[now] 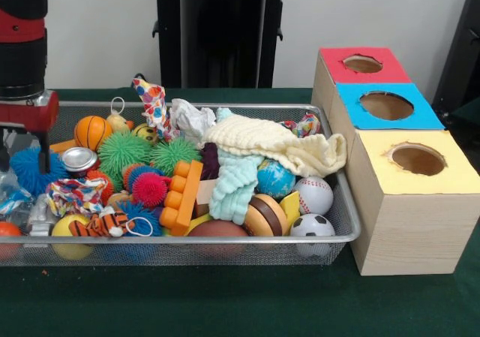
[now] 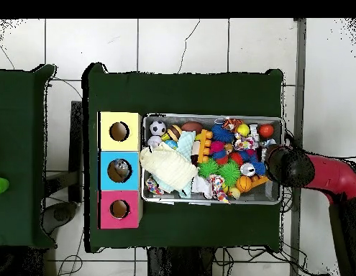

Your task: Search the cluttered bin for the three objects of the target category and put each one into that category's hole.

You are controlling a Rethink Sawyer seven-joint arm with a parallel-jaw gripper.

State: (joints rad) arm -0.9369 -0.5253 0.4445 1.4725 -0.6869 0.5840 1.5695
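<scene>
Lying along the near rim of the wire-mesh bin on the green counter are a soccer ball, a brown football and a yellow ball. Clear plastic packaging sits at the bin's left end in the front view, directly below the end effector. Just beside it on the right, the shiny silver can rests among a blue spiky ball and green spiky balls. Whether the end effector is released or clenched cannot be told. Farther back lies a cream cloth. Beside the bin stand yellow, blue and red boxes with holes.
</scene>
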